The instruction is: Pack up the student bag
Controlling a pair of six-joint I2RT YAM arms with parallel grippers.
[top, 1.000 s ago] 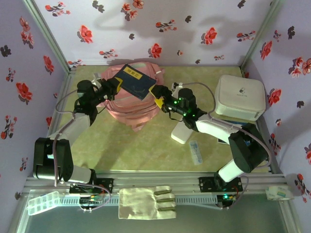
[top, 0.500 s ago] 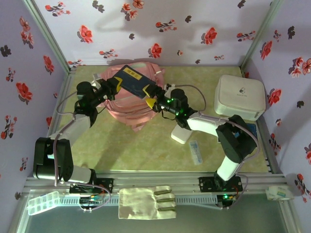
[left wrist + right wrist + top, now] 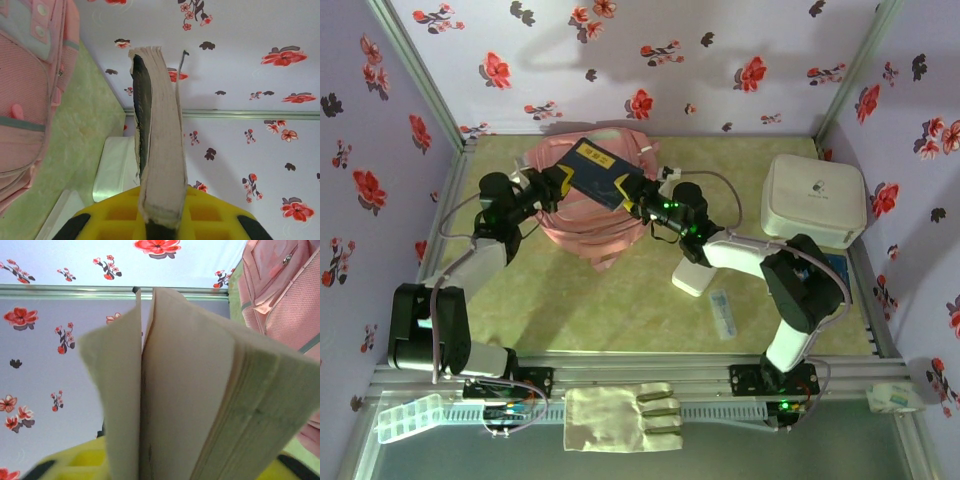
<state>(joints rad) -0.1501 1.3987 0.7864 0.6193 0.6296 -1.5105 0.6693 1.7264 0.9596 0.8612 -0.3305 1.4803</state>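
**Second gripper arriving on the book above the bag**

Within the last second the right gripper (image 3: 642, 204) had swung in from the right. Its jaws had come in from wide apart to stand either side of the right-hand end of the book (image 3: 597, 168). In the right wrist view the page block sat deep between the yellow fingers, with the cover splayed off it. Whether the pads had bitten tight could not be told.

The left gripper (image 3: 557, 183) was clenched on the book's opposite end, unchanged from a second before. The book had barely moved and hung over the student bag (image 3: 588, 235). The bag lay slumped toward the far edge of the table (image 3: 620, 310), left of centre.

Judgement: the book was passing from a one-armed carry to support at both ends, and it was not yet packed. No open mouth of the bag could be made out, so the way in remained unconfirmed.
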